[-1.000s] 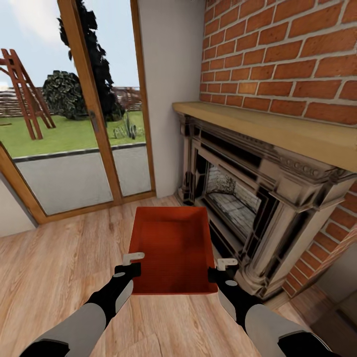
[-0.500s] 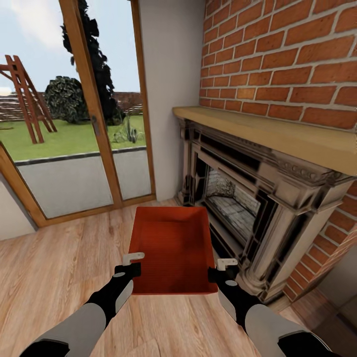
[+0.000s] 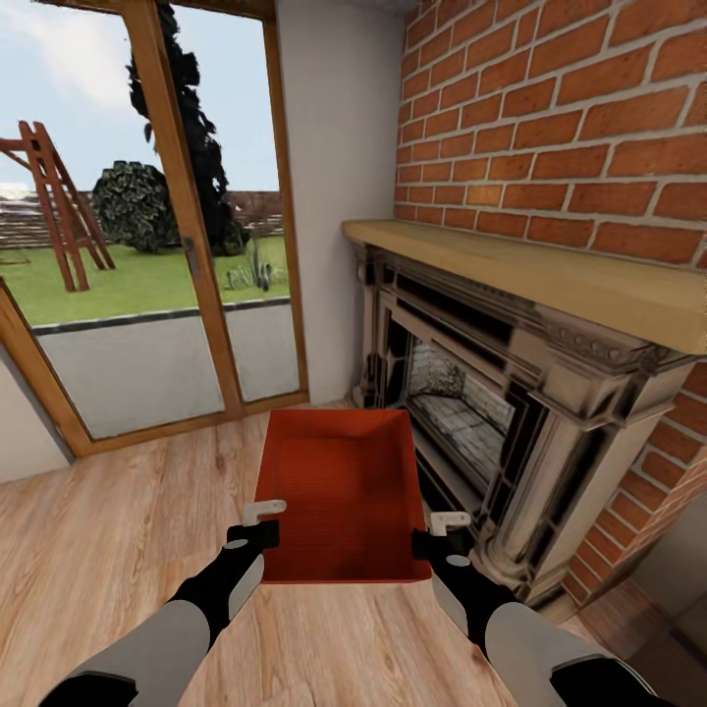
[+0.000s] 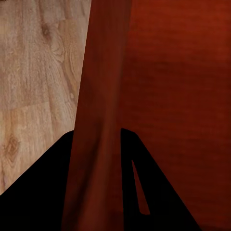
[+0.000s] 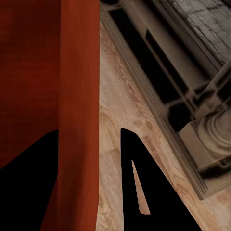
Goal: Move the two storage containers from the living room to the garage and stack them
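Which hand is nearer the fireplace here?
The right hand. It clamps the storage container's right wall, on the side next to the fireplace surround. The left hand grips the opposite wall, with the whole container between it and the fireplace.

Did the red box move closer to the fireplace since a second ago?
No. The storage container sits at the same spot between the left gripper and right gripper, no nearer the fireplace. Only the background slid slightly, so the camera shifted.
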Tool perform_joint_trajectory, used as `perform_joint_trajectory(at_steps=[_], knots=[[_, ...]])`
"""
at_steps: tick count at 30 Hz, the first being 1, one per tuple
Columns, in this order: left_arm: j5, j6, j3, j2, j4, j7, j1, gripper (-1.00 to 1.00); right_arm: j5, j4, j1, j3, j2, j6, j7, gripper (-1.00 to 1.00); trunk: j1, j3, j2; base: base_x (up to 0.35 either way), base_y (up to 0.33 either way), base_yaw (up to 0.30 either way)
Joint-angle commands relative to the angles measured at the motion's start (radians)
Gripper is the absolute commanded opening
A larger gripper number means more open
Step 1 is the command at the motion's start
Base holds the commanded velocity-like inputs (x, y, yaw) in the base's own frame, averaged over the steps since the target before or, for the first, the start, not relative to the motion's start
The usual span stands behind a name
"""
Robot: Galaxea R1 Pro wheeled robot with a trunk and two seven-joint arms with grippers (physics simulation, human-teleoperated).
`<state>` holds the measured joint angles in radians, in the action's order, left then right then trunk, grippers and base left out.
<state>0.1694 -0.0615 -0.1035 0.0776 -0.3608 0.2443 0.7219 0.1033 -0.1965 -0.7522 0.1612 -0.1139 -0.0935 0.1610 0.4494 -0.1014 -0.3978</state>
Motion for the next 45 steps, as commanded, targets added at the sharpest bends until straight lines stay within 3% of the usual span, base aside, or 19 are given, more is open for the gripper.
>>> perform_joint_trajectory(at_steps=[1,45], knots=[[0.002,-0.006,-0.004,-0.001,-0.003,0.012,0.001,-1.00,0.010,0.002,-0.001,0.011,0.000,-0.005,0.005,-1.00,0.001,-0.001,-0.002,0.000,0.000,0.000],[0.002,-0.006,-0.004,-0.001,-0.003,0.013,0.001,-1.00,0.010,0.002,-0.001,0.011,0.000,-0.003,0.006,-1.00,0.001,0.068,-0.002,0.000,0.000,0.000]])
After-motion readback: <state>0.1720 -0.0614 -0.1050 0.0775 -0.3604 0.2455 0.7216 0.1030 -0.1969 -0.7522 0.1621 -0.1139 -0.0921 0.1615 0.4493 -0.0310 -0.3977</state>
